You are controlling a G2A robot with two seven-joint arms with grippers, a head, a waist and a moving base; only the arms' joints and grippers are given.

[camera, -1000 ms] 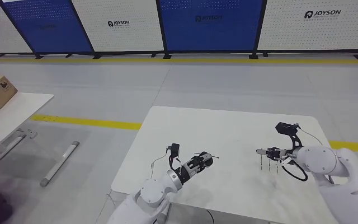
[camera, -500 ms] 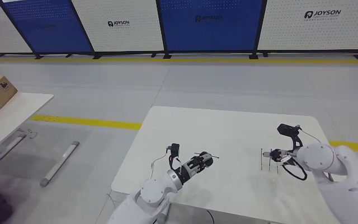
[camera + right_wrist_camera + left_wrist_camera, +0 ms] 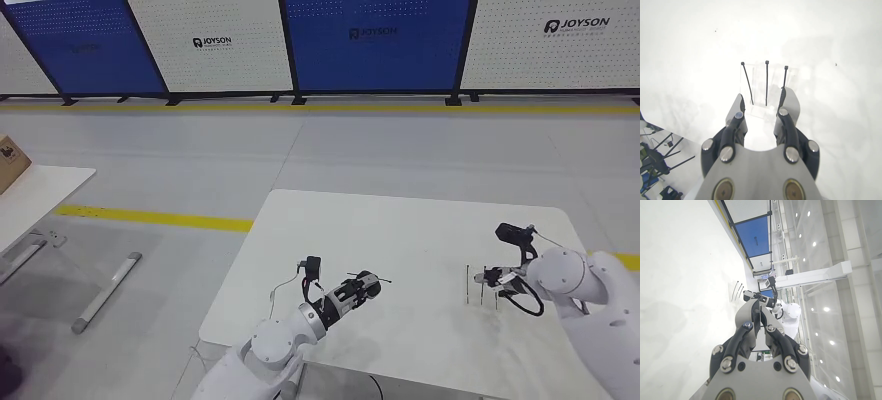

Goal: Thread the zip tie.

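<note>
My left gripper (image 3: pixel 759 306) is shut on a thin black zip tie (image 3: pixel 759 315), held above the white table (image 3: pixel 400 230) near its front edge. In the top view the tie (image 3: pixel 383 279) sticks out sideways from the left gripper (image 3: pixel 365 284). Three more black zip ties (image 3: pixel 766 83) lie flat across a clear holder (image 3: pixel 773 75) toward the table's right side. My right gripper (image 3: pixel 762 91) is open above the holder, nothing between its fingers; one tie (image 3: pixel 785 76) lies below a fingertip (image 3: pixel 783 94). The top view shows the right gripper (image 3: pixel 498 277) over these ties (image 3: pixel 467 283).
Bare tabletop lies between the two arms. The table's right edge (image 3: pixel 570 250) runs close behind the right arm. A second white table (image 3: pixel 40 195) stands far off to the left across the floor.
My right gripper has come down toward the ties, which still lie on the holder. The left arm and its tie have stayed put.
</note>
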